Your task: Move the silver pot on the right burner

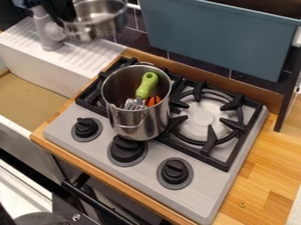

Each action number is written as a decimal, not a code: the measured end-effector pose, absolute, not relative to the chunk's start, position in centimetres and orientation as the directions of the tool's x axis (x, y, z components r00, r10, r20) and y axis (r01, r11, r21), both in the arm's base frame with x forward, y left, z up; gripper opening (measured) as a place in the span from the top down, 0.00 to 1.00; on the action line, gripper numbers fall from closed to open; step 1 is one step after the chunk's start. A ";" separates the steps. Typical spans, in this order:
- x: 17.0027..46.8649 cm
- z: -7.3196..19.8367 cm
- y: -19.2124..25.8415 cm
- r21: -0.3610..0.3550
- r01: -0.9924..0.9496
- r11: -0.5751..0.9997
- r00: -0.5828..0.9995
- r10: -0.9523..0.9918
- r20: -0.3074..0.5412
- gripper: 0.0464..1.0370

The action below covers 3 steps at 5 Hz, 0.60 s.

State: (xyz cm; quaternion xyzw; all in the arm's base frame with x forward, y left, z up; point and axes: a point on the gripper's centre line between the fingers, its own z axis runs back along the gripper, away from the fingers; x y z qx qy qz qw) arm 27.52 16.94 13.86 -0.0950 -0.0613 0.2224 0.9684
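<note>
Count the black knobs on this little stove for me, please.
3, in a row along the front of the stove: left knob nearest the sink, middle knob just in front of the standing pot, right knob farthest from the sink.

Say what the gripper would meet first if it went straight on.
Probably the metal pan at the upper left: the gripper points down over its left side in the view, though depth is unclear.
</note>
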 end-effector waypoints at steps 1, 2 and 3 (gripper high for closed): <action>27.4 13.2 12.4 -0.218 -0.358 0.908 0.916 0.387 0.109 0.99; 27.1 12.9 9.4 -0.217 -0.330 0.919 0.923 0.362 0.132 0.99; 27.7 11.8 6.1 -0.207 -0.313 0.927 0.929 0.344 0.137 0.99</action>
